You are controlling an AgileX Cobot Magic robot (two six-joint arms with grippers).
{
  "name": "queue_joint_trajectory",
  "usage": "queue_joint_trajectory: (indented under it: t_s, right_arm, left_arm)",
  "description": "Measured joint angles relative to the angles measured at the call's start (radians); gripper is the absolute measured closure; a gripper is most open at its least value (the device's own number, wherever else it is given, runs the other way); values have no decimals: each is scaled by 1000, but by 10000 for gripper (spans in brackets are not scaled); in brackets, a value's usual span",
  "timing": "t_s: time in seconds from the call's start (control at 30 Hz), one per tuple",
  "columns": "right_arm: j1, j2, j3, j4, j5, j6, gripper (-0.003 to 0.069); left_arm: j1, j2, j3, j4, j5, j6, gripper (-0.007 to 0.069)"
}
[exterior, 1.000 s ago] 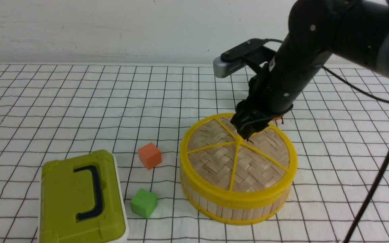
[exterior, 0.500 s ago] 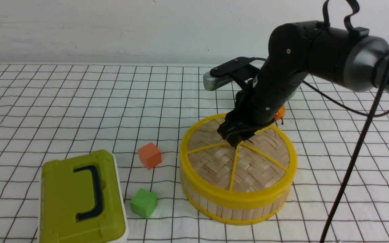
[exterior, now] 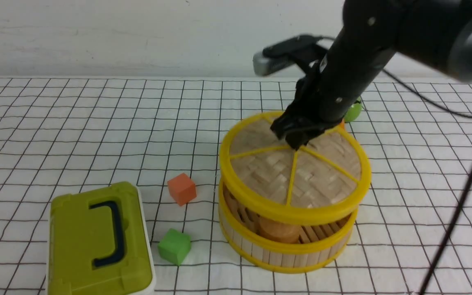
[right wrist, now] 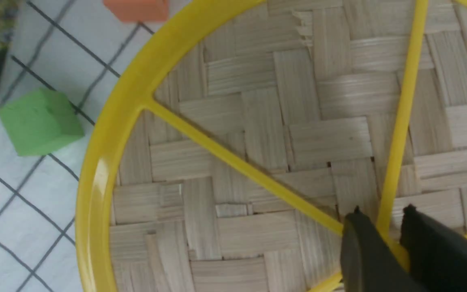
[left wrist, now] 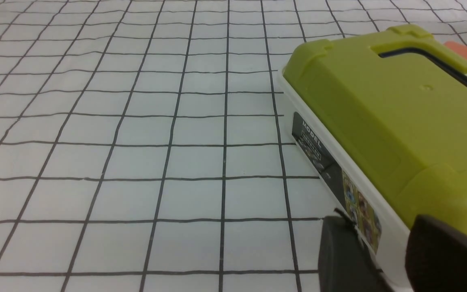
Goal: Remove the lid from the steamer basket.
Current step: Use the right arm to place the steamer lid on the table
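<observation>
My right gripper [exterior: 297, 143] pinches the knob [right wrist: 395, 247] in the middle of the lid [exterior: 277, 176]. The lid hangs flat right under the fingers. It is round, so it has no long side. The steamer basket [exterior: 285, 250] sits straight below, with a gap between them. I think the next move is up and away. My left gripper [left wrist: 383, 243] is open, far off by the green box [exterior: 84, 246]. I count one lid, one basket, one box, one orange cube [exterior: 182, 188] and one green cube [exterior: 174, 246].

Box [exterior: 96, 241] left of steamer basket [exterior: 260, 252]; lid [exterior: 268, 172] above
</observation>
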Motion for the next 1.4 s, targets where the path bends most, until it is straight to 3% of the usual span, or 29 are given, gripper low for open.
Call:
queue_joint_trajectory:
  t_s: [0.33,0.43,0.63,0.83,1.13,1.4]
  right_arm:
    - [-37,-262,-4,-194,146,61,555]
    - [-144,-357,95,-193,134,89,555]
    - [-322,-444,329,-144,9,100,555]
    - [-466,-409,605,-103,-246,100,555]
    - [-486,-214,678,-44,-430,101,555]
    - [-486,-90,679,-30,-483,101,544]
  left_arm:
    - [0,0,0,0,0,0,385]
    - [0,0,0,0,0,0,385]
    - [0,0,0,0,0,0,385]
    - [0,0,0,0,0,0,385]
    - [0,0,0,0,0,0,386]
    - [0,0,0,0,0,0,386]
